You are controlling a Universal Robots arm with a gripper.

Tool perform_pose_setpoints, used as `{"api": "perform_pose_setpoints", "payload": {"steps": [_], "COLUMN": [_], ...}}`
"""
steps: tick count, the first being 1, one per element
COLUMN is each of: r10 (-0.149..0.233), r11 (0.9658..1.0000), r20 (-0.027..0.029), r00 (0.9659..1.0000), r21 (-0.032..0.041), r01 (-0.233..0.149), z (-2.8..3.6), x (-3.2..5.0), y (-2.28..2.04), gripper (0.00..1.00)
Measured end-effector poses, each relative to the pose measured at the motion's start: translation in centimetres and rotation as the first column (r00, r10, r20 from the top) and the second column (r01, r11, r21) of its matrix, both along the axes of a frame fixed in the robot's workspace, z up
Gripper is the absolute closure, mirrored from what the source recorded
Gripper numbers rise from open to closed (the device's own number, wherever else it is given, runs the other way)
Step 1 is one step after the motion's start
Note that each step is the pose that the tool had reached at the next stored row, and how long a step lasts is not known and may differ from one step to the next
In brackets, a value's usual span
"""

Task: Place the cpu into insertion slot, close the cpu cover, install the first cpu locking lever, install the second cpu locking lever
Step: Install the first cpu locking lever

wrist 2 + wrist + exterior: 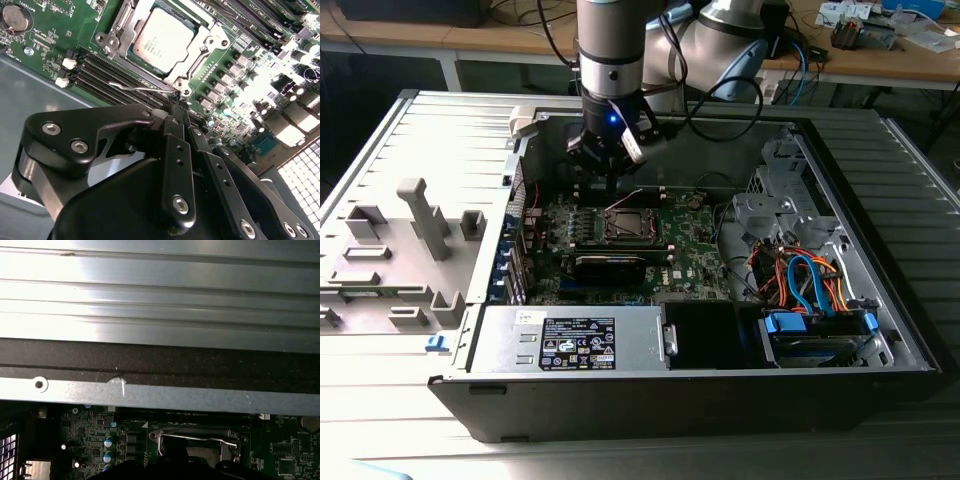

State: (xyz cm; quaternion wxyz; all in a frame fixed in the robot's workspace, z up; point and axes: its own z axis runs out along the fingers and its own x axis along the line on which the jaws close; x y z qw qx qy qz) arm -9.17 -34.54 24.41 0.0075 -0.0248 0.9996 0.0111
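The gripper [176, 102] hangs low inside an open computer case [880, 300], its two black fingers [177, 165] pressed together with nothing between them. In the second wrist view their tips sit just beside a corner of the insertion slot [112, 42], close to a thin wire lever [137, 87] that sticks out from that corner. The cpu [162, 37], a flat square chip with a silver-grey top, lies seated in the slot, and the silver cover [210, 50] frames it, lying flat around it. In the exterior view the gripper [607, 180] hangs from the arm [610, 50] directly above the far edge of the slot [628, 222], near the middle of the green board [695, 255]. Toward that view's right, a bundle of orange and blue cables [805, 280] sits beside a drive bay. The case's near edge holds a grey power supply [575, 340]. In the first wrist view the case's metal wall [160, 395] crosses above the slot [197, 442], where a lever [200, 438] lies across it.
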Motion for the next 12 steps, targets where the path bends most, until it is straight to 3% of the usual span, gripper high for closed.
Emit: {"api": "perform_pose_setpoints", "payload": {"steps": [12], "r10": [0.0], "r11": [1.0], "r20": [0.0], "r00": [1.0], "r21": [-0.0001], "r01": [0.0], "z": [-0.36], "x": [0.01], "y": [0.0], "gripper": [0.89]}}
